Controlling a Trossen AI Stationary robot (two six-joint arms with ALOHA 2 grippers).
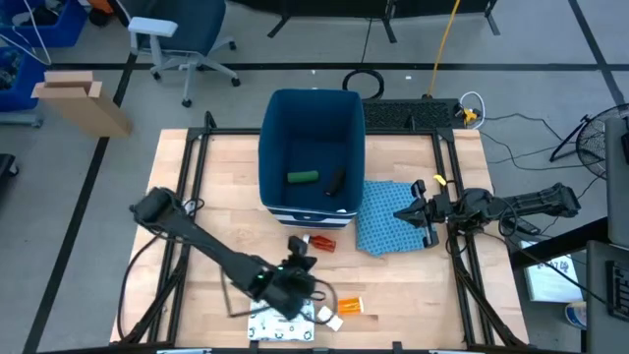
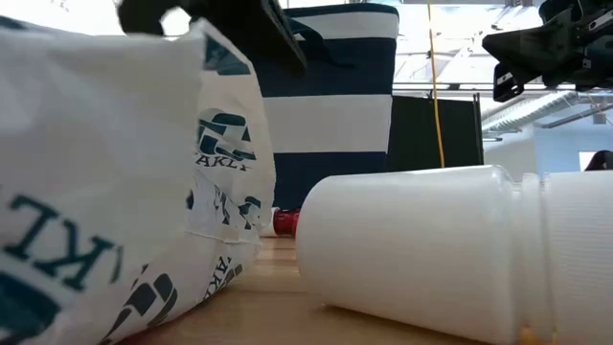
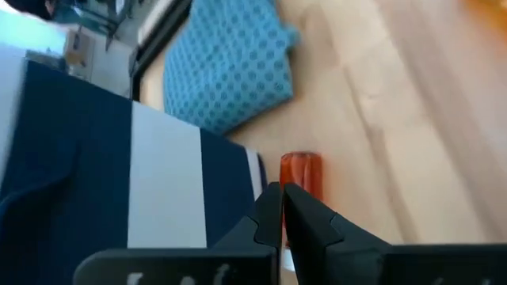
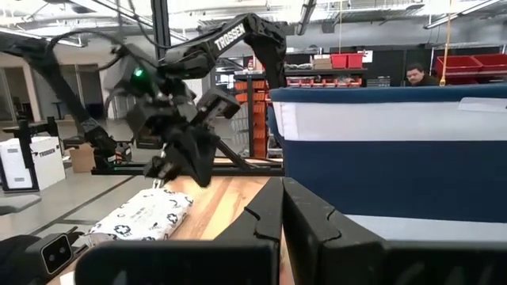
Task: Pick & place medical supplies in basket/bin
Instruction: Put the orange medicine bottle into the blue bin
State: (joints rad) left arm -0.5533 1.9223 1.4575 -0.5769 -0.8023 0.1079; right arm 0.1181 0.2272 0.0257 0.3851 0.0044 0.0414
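Observation:
The dark-blue bin (image 1: 313, 118) stands at the table's far middle, with a green item (image 1: 303, 177) and a dark item (image 1: 334, 182) inside. The red-white tube (image 1: 316, 242) lies just in front of the bin. Near the front edge lie the orange pill bottle (image 1: 349, 307), a small white piece (image 1: 332, 320) and the white speckled packet (image 1: 280, 324). My left gripper (image 1: 301, 262) hovers shut and empty above the table between packet and tube, slanting down toward the tube (image 3: 301, 178). My right gripper (image 1: 425, 218) waits shut at the right, at the blue cloth's edge.
The blue patterned cloth (image 1: 388, 221) lies right of the bin. In the low view the packet (image 2: 96, 192) and a white bottle on its side (image 2: 431, 254) fill the foreground. Black frame rails (image 1: 197, 167) run along the table's sides. A person (image 4: 413, 75) sits beyond the table.

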